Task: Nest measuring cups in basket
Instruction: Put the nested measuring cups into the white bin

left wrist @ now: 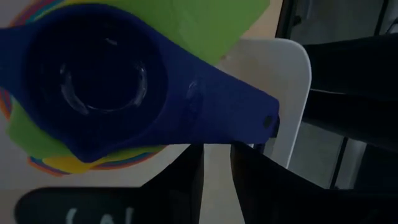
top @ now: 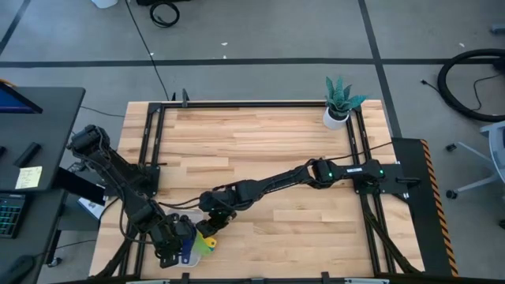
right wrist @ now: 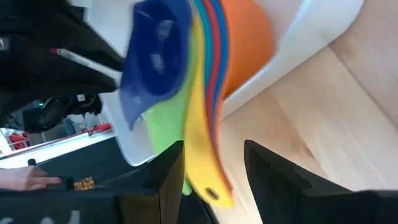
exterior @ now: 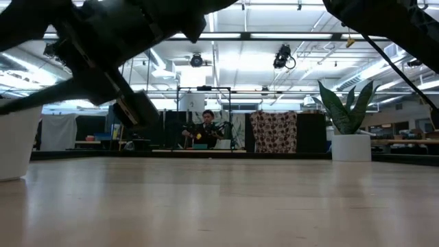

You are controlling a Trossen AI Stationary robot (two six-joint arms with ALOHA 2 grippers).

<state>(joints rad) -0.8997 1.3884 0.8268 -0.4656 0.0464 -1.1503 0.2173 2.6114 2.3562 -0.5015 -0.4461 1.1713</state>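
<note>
The measuring cups (left wrist: pixel 106 81) sit nested in one stack, dark blue on top of green, yellow and orange. The same stack (top: pixel 202 243) shows in the white basket (left wrist: pixel 289 93) at the table's near-left corner. My left gripper (left wrist: pixel 216 165) is just off the dark blue handle, its fingers a narrow gap apart. My right gripper (right wrist: pixel 211 171) is open beside the stack (right wrist: pixel 205 68), one finger on each side of the yellow cup's handle. From above, both grippers meet over the basket (top: pixel 189 254), which they largely hide. My left gripper has its fingertips (left wrist: pixel 189 162) at the long edge of the dark blue cup's handle (left wrist: pixel 224 118); whether they touch it I cannot tell. My right gripper straddles the free end of the yellow handle (right wrist: pixel 208 177); whether either finger (right wrist: pixel 171 180) touches it I cannot tell.
A white potted plant (top: pixel 338 106) stands at the far-right corner of the table. Black frame rails (top: pixel 252 103) run along the table's edges. Bare wood (top: pixel 260 150) lies between the plant and the basket. A person (exterior: pixel 206 130) sits far back in the room.
</note>
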